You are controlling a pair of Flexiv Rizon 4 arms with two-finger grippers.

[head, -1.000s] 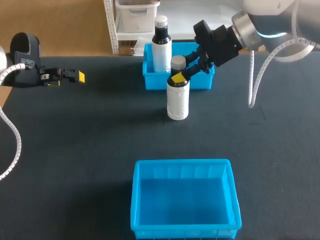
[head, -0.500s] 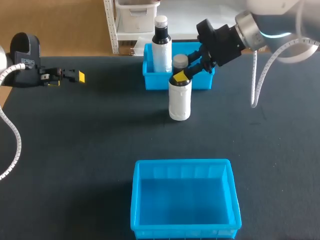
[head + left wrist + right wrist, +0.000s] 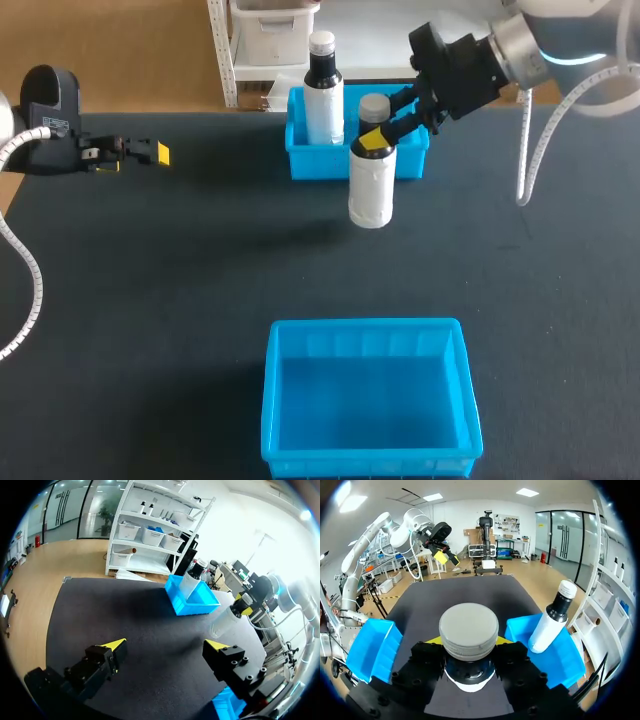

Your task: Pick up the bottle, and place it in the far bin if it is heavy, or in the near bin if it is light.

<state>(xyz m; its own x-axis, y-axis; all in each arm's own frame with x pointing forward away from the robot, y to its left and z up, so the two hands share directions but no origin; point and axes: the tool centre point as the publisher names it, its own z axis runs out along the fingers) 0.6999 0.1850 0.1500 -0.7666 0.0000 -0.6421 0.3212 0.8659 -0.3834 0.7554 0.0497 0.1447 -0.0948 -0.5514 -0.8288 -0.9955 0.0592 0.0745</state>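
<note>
— Well, look past the near bin point(image 3: 300, 345): the bottle point(image 3: 371, 190) has left the table and moved a little toward the far bin point(image 3: 297, 152).
— So you may treat it as heavy?
— Probably. Your right gripper point(image 3: 378, 135) is closed on its neck, just under the cap, and the body hangs below the fingers.

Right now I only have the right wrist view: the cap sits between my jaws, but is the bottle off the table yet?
Observer: From the head view, the bottle looks clear of the table, its shadow lying apart from it.
Operator: Is the near bin free?
Observer: Yes, the near bin holds nothing.
Operator: And my left arm?
Observer: The left arm is at the table's left edge, jaws open and empty.
</note>
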